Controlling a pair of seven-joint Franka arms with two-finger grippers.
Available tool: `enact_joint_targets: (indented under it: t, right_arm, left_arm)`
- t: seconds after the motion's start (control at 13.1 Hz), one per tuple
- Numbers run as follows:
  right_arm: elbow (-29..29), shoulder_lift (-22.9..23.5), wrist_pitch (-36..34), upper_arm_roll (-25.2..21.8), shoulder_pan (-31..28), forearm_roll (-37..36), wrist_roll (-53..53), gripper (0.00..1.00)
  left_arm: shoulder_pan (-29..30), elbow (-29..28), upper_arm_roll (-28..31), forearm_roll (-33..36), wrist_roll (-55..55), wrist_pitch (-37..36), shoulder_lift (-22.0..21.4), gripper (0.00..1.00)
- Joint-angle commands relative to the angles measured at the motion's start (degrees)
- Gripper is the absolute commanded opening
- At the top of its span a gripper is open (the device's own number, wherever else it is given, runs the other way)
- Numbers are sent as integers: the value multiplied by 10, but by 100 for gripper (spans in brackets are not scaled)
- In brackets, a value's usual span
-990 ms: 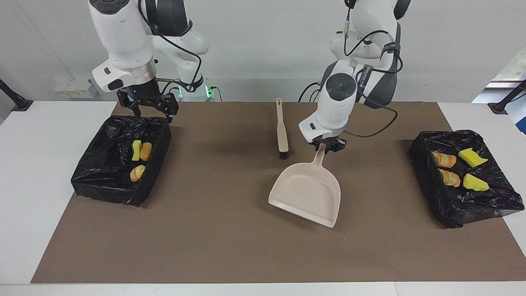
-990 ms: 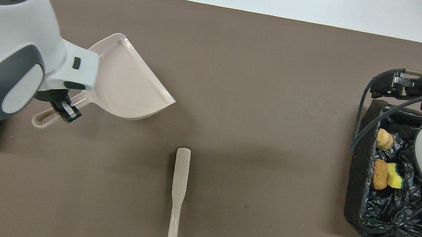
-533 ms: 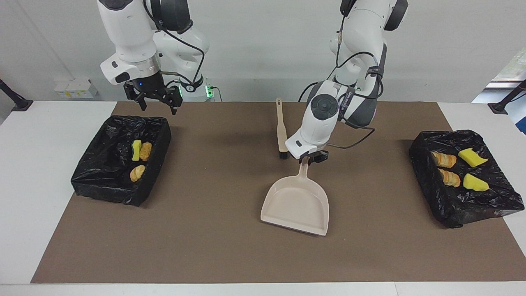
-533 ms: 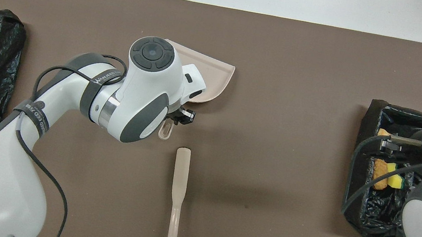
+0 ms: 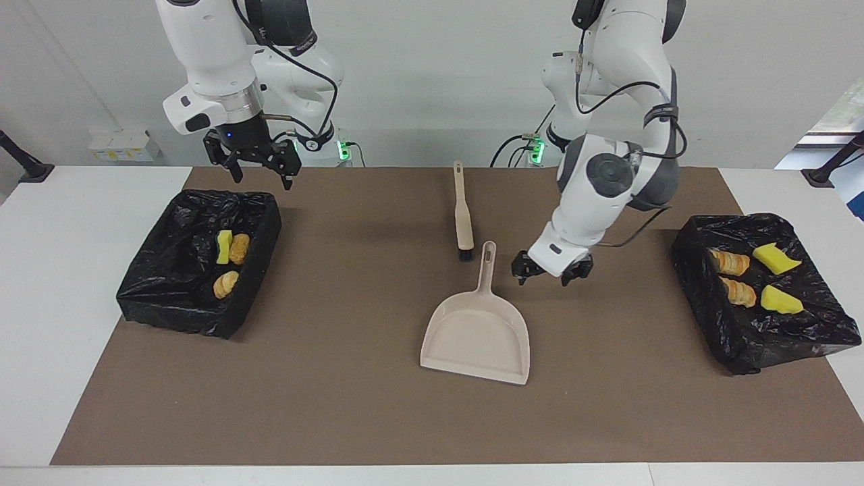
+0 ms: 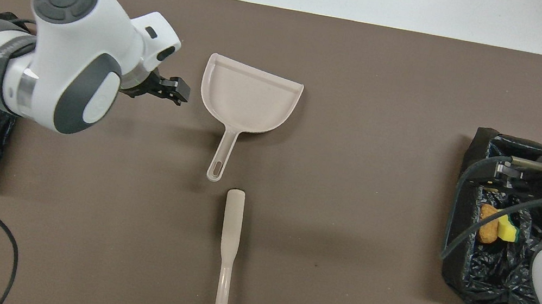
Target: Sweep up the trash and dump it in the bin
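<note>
The beige dustpan [image 5: 476, 334] [image 6: 250, 96] lies flat on the brown mat, nothing holding it. Its handle points at the beige brush [image 5: 463, 216] [image 6: 229, 244], which lies nearer to the robots. My left gripper [image 5: 543, 278] [image 6: 175, 97] hangs open well above the mat beside the dustpan handle, toward the left arm's end. The right gripper [image 5: 260, 177] [image 6: 502, 171] is open and empty high over the mat-side rim of a black-lined bin [image 5: 155, 297] [image 6: 463, 283]. That bin holds trash: a green-and-yellow sponge [image 5: 223, 246] [image 6: 508, 231] and two brown lumps [image 5: 226, 284].
A second black-lined bin [image 5: 796, 337] stands at the left arm's end of the table, with two bread-like lumps [image 5: 729, 262] and two yellow sponge bits [image 5: 776, 258] on it. The left arm hides most of it in the overhead view. White table surrounds the mat [image 5: 337, 405].
My left gripper has opened, let go of the dustpan handle and moved toward the left arm's end. The dustpan shifted toward the middle and lies flat. The right gripper stayed high over the bin rim.
</note>
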Motion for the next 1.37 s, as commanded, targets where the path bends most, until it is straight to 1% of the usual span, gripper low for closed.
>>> enact_joint_targets:
  t: [0.0,0.08,0.23,0.38,0.46,0.53,0.76,0.84,0.91,0.99,1.14,1.3]
  right_arm:
    - [37,25,-15,5,-9,10,4,100]
    - [39,27,-14,6,-11,11,2,100]
    - [39,28,-14,5,-9,7,1,100]
    - [39,27,-18,5,-9,7,1,100]
    - [39,27,-14,6,-8,6,1,100]
    - [39,28,-12,6,-8,0,2,100]
    - [41,27,-14,6,-7,0,2,100]
    - [42,27,-18,6,-8,-2,1,100]
    - [45,27,-18,6,-13,-1,1,100]
    - [55,27,-20,6,-14,0,1,100]
    - [57,27,-20,6,-10,-2,1,100]
    - [57,27,-21,6,-7,0,1,100]
  left_arm:
    - [57,-11,2,17,82,-29,-56,100]
    - [81,-11,2,17,98,-55,-76,100]
    - [106,-13,2,16,92,-109,-120,100]
    - [129,-19,2,15,86,-179,-164,100]
    - [133,-29,2,14,82,-195,-187,100]
    - [133,-56,2,14,81,-187,-216,100]
    - [132,-126,2,-21,81,-125,-256,100]
    - [130,-140,1,-25,81,-113,-264,100]
    - [126,-134,1,-25,82,-114,-259,100]
    - [125,-118,1,-26,90,-120,-253,100]
    - [127,-88,1,-25,88,-129,-260,100]
    - [134,-55,3,-25,88,-135,-257,100]
